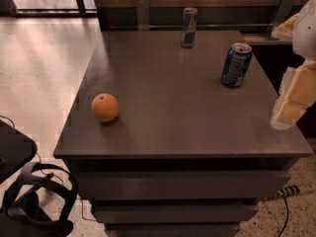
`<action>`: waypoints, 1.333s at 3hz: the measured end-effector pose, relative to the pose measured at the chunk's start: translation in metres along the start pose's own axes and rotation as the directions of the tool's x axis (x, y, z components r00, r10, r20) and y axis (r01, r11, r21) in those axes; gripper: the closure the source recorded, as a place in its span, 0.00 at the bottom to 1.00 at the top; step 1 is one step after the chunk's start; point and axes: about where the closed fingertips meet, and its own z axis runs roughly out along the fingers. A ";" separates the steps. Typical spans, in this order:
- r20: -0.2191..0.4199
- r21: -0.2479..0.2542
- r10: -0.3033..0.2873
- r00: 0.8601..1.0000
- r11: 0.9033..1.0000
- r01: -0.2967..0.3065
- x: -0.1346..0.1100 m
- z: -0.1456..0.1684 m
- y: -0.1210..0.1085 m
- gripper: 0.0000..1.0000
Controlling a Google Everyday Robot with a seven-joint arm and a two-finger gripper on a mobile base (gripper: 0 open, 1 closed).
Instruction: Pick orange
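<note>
The orange (105,107) is a small round fruit with a dark stem dot. It sits near the front left corner of the dark grey table (173,127). My gripper (291,105) is at the right edge of the view, over the table's right side, with pale yellowish fingers pointing down. It is far to the right of the orange and holds nothing that I can see.
A blue soda can (235,65) stands at the right rear of the table. A slim blue and silver can (188,27) stands at the back edge. A black headset and cables (34,201) lie on the floor at the lower left. Drawers front the table.
</note>
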 end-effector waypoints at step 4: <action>0.277 -0.061 0.047 0.960 0.998 -0.031 -0.066 0.092 -0.013 0.00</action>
